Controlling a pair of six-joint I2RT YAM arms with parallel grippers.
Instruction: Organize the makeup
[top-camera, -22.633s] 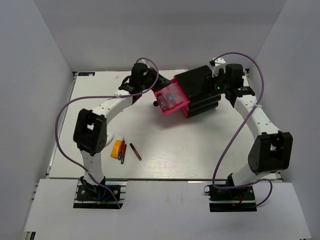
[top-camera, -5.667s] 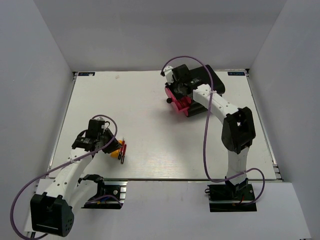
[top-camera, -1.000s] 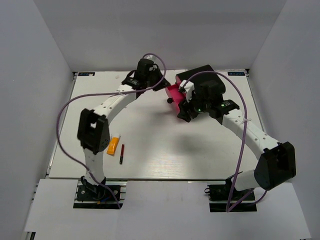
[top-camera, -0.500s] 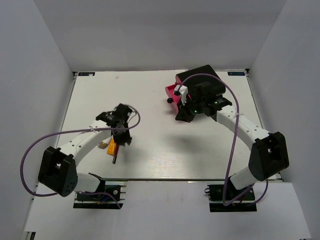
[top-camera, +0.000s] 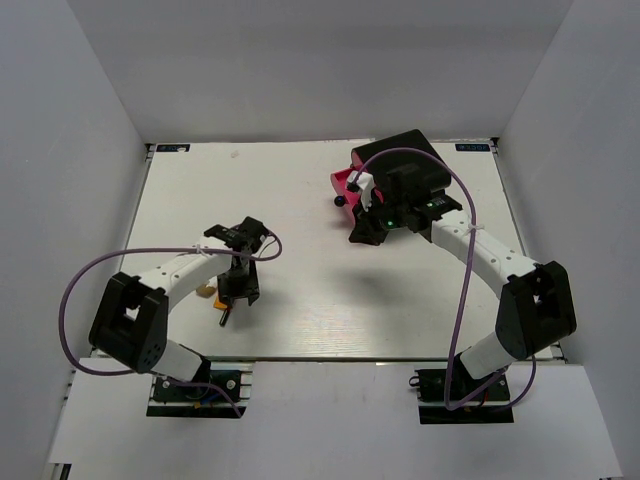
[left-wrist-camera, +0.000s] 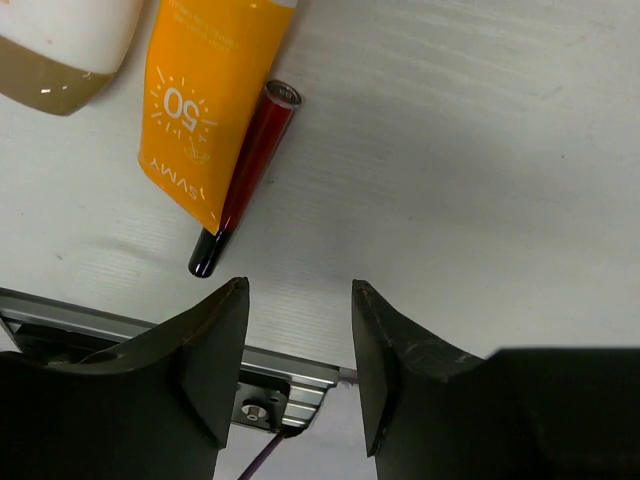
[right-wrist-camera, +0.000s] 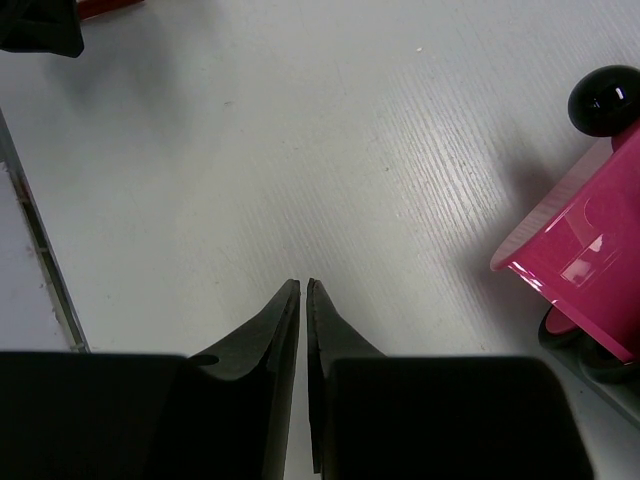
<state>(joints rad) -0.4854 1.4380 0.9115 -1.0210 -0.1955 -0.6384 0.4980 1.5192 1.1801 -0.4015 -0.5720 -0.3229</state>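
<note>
The makeup lies near the table's front left edge: an orange tube (left-wrist-camera: 213, 98), a thin red pencil (left-wrist-camera: 251, 168) with a dark tip along its right side, and a white-tan piece (left-wrist-camera: 62, 45). From the top view only a bit of the orange tube (top-camera: 207, 291) and the pencil's end (top-camera: 225, 320) show under the arm. My left gripper (left-wrist-camera: 297, 300) (top-camera: 240, 292) hangs open just beside them, nothing between its fingers. My right gripper (right-wrist-camera: 302, 287) (top-camera: 363, 230) is shut on nothing, over bare table beside the pink drawer (right-wrist-camera: 585, 235).
The black box (top-camera: 402, 160) stands at the back right, its pink drawer (top-camera: 346, 182) pulled out to the left with a black knob (right-wrist-camera: 604, 98). The table's metal front rail (left-wrist-camera: 262, 375) shows below the left fingers.
The left arm swung from the box down to the makeup at the front left and its jaws opened. The right gripper shut and moved from the box's right side to beside the drawer.
</note>
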